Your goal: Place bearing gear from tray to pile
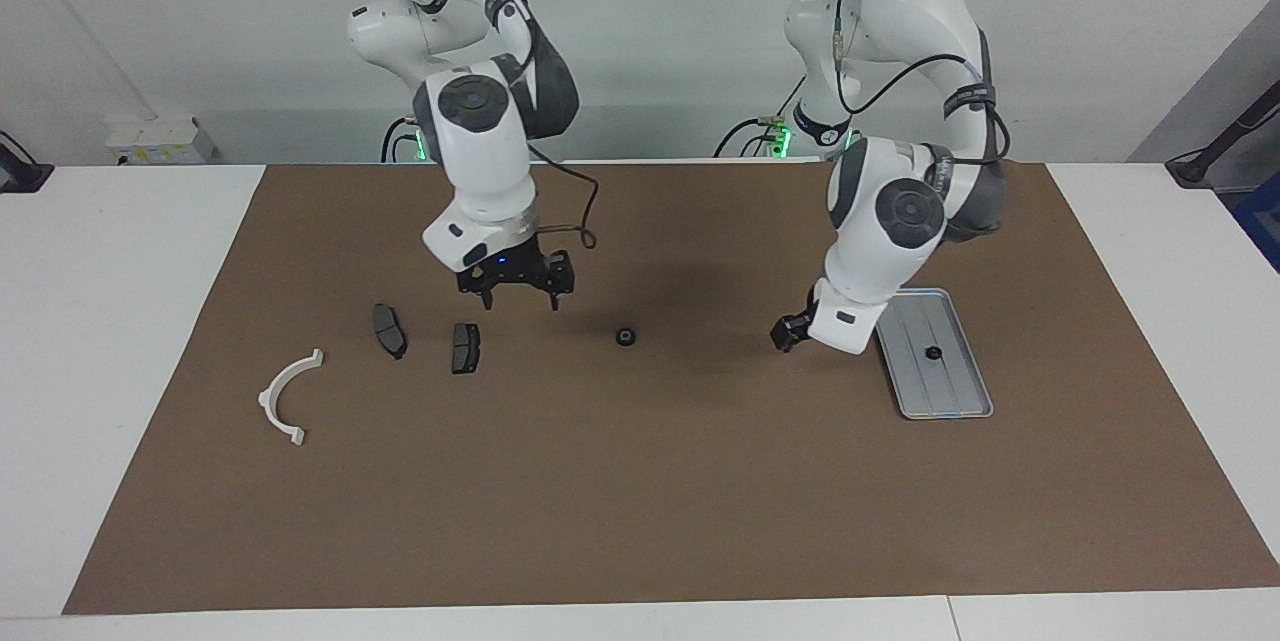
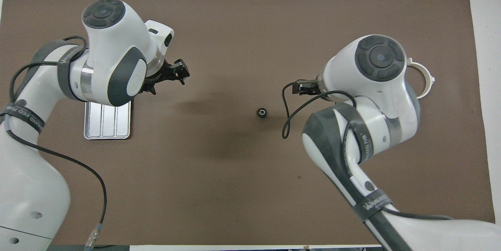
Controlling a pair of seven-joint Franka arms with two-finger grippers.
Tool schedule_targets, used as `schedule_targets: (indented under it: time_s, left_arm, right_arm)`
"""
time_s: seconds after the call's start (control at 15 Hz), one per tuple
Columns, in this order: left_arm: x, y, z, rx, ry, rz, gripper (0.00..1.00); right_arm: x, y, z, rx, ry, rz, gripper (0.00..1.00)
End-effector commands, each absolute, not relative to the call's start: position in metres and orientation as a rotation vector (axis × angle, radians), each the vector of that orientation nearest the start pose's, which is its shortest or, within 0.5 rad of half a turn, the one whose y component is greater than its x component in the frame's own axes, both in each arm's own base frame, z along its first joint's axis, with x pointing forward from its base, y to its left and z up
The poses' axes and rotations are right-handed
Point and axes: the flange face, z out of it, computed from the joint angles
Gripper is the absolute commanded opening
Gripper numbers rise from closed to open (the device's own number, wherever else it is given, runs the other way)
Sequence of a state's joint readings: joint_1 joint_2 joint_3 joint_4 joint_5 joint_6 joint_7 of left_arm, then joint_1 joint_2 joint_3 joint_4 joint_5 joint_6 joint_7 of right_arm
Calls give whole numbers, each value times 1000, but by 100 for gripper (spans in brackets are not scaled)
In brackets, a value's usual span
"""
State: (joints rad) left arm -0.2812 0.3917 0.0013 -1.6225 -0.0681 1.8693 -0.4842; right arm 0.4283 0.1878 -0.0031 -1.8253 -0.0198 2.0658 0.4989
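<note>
facing view: a brown mat (image 1: pixel 640 481) is covering most of a white table (image 1: pixel 100 321), with a pale wall rising past the robots' end. the silver ribbed tray (image 1: pixel 955 391) is lying toward the left arm's end of the table, and one small black bearing gear (image 1: pixel 932 353) is sitting in its middle. a second black bearing gear (image 1: pixel 625 337) is resting on the bare mat near the centre, well apart from the tray and short of the pile. the pile is lying toward the right arm's end: two dark brake pads (image 1: pixel 389 331) (image 1: pixel 465 348) side by side, and a white curved bracket (image 1: pixel 288 398) farther from the robots. the left gripper (image 1: pixel 785 332) is hanging low over the mat just beside the tray, holding nothing; i cannot tell how its fingers are standing. the right gripper (image 1: pixel 517 295) is hovering over the mat beside the brake pads, its fingers spread apart and empty.

overhead view: the mat (image 2: pixel 235 188) is filling nearly the whole frame, white table showing at the edges. the left arm is covering much of the tray (image 2: pixel 107 120), hiding the gear in it. the loose bearing gear (image 2: pixel 261 112) is lying between the left gripper (image 2: pixel 178 74) and the right gripper (image 2: pixel 305 86). the right arm is hiding the brake pads; only part of the bracket (image 2: pixel 424 80) is showing.
</note>
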Motion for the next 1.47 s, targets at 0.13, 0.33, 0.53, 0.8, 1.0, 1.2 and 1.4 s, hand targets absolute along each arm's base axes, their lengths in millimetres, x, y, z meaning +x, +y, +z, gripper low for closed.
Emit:
schedule_targets:
  time_s: [0.13, 0.33, 0.53, 0.8, 1.0, 1.2, 1.4]
  left_arm:
    - [619, -72, 370, -3100, -108, 256, 78]
    - [614, -41, 359, -3087, -74, 227, 75]
    - [612, -18, 347, -3072, -91, 165, 65]
    - [611, 3, 342, -3079, -82, 143, 62]
    - [610, 12, 339, -3081, -105, 127, 59]
    - [602, 12, 329, -3086, -128, 94, 58]
    - [598, 12, 325, -3088, -173, 84, 58]
  right_arm:
    - [545, 323, 432, -3105, 138, -111, 97]
    - [558, 327, 417, -3108, 134, -119, 96]
    - [562, 334, 394, -3109, 114, -123, 96]
    - [554, 352, 361, -3137, 47, -54, 97]
    - [552, 357, 340, -3149, 33, -9, 98]
    - [550, 361, 330, -3153, -7, 14, 98]
    - [552, 362, 321, -3146, -40, 4, 98]
